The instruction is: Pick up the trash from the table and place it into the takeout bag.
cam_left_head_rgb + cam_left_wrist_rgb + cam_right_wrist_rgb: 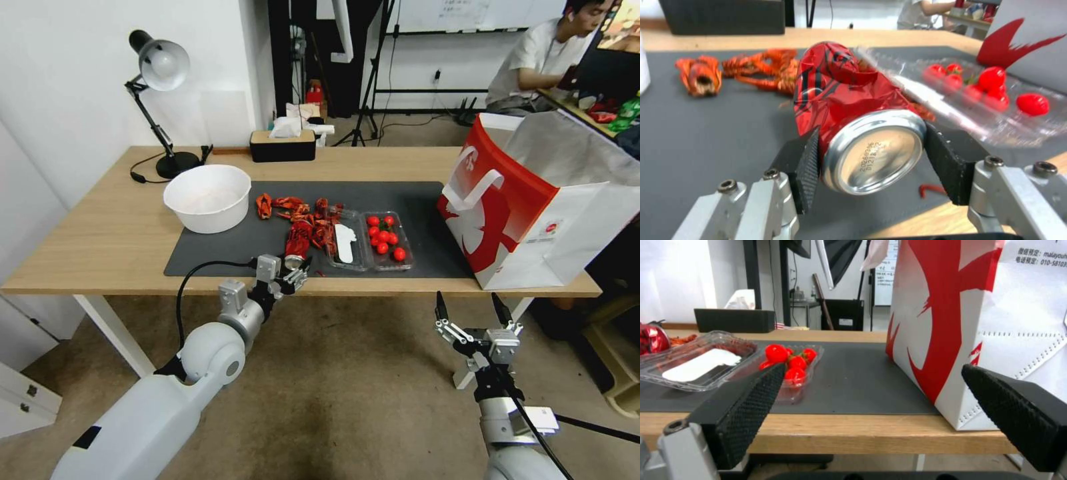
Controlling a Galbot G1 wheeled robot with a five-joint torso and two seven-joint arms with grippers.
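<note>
A crushed red can (pixel 297 244) sits at the front edge of the dark mat (pixel 413 193) on the table (pixel 100 233). My left gripper (pixel 293 272) is shut on the can's base end. In the left wrist view the black pads (pixel 808 166) press both sides of the can (pixel 844 96), its silver bottom facing the camera. The takeout bag (pixel 527 207), red with a white loop handle, stands open at the table's right end. My right gripper (pixel 467 299) is held open just above table height, out from the table's front edge, in front of the bag (pixel 951 323).
A large white bowl (pixel 208 197) stands at the mat's left. Red crayfish shells (pixel 293 208) lie mid-mat. A clear tray of cherry tomatoes (pixel 383 241) lies right of the can. A desk lamp (pixel 160 73) and a tissue box (pixel 283 144) stand along the far edge.
</note>
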